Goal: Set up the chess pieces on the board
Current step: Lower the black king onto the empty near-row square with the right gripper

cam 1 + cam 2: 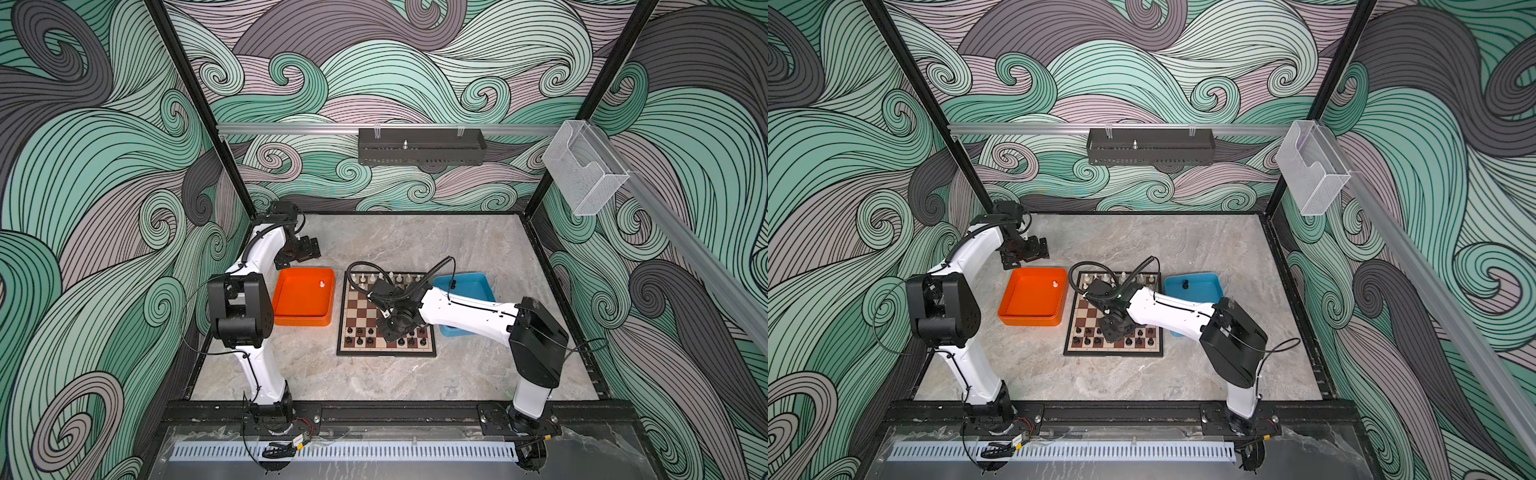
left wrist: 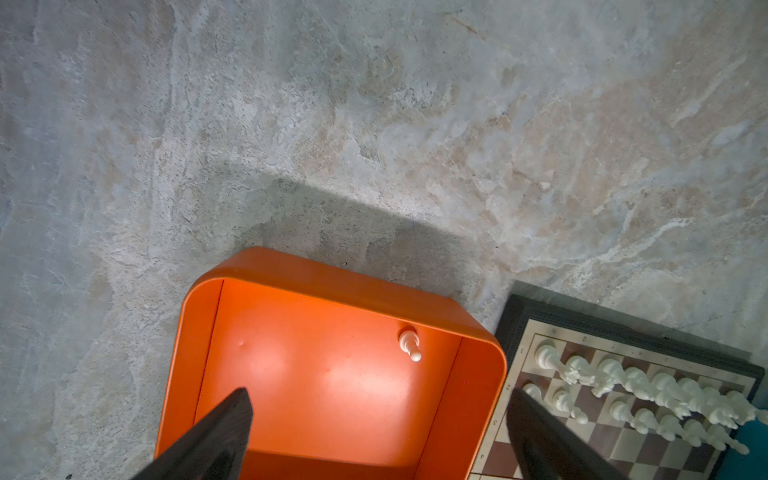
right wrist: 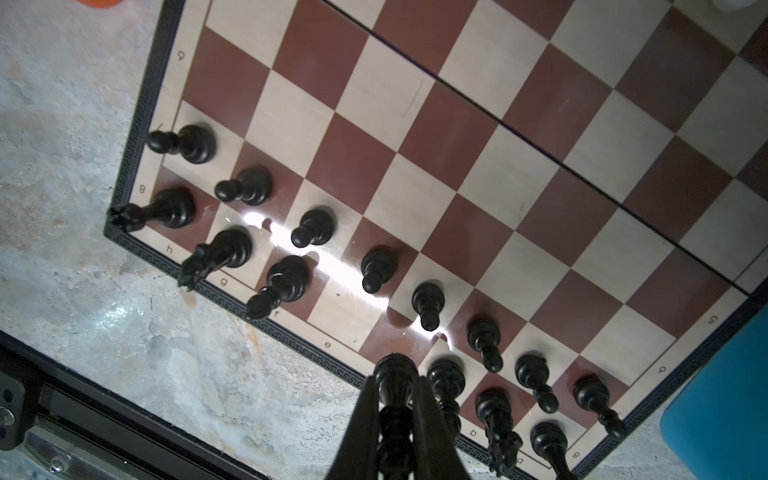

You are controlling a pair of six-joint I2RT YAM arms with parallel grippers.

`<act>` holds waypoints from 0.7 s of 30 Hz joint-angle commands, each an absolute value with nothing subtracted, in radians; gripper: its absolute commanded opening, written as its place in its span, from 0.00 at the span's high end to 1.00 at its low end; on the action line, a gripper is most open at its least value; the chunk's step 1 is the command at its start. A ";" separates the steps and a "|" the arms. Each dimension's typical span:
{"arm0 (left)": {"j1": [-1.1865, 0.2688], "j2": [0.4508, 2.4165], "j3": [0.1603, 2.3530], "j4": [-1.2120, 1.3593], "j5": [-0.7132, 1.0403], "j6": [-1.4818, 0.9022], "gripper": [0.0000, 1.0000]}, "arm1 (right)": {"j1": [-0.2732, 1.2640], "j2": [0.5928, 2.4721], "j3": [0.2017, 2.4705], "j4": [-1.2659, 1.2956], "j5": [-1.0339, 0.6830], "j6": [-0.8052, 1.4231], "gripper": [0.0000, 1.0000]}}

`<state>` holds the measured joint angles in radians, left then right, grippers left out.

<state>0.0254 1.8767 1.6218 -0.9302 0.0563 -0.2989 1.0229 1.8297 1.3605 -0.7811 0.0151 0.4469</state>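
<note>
Closest to us in the right wrist view, the right gripper [image 3: 395,380] has its jaws clamped on a tall black piece [image 3: 394,365]. It pinches the piece by the stem, with the round base toward the board [image 3: 415,124]. Whether that base touches the surface we cannot tell.

In both top views the board lies at the middle of the table [image 1: 415,241]. This gripper hangs over its 6 o'clock side, where the black chessmen [image 1: 365,332] stand in two rows with a gap or two in the back row. The white chessmen [image 1: 386,278] line the 12 o'clock edge, also in two rows.

At 9 o'clock, just beside the board, sits the orange tray [image 1: 305,320]. We see one white piece [image 1: 321,284] in it, near its 1 o'clock corner. At 3 o'clock lies the blue tray [image 1: 1200,280], partly hidden under the right arm and holding a lone black chessman [image 1: 1185,284].

The left gripper [image 2: 379,395] hovers at the orange tray's 12 o'clock rim with its jaws spread wide and gripping nothing, well apart from the white piece.
</note>
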 commanded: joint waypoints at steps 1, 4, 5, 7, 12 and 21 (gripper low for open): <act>0.033 1.892 1.644 -0.942 0.054 -0.304 0.02 | 1.029 1.844 1.351 -0.780 0.000 0.456 0.86; 0.032 1.890 1.644 -0.940 0.054 -0.304 0.02 | 1.028 1.847 1.351 -0.780 -0.004 0.457 0.86; 0.032 1.890 1.644 -0.940 0.054 -0.304 0.02 | 1.029 1.849 1.351 -0.781 -0.005 0.458 0.86; 0.032 1.890 1.644 -0.940 0.054 -0.305 0.02 | 1.027 1.853 1.351 -0.780 -0.011 0.460 0.86; 0.032 1.890 1.644 -0.940 0.056 -0.304 0.02 | 1.027 1.855 1.347 -0.780 -0.014 0.463 0.86; 0.032 1.891 1.643 -0.940 0.057 -0.305 0.02 | 1.025 1.868 1.346 -0.780 -0.018 0.466 0.86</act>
<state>0.0254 1.8771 1.6218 -0.9302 0.0563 -0.2989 1.0229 1.8503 1.3605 -0.7773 -0.0101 0.4541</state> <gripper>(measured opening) 0.977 0.143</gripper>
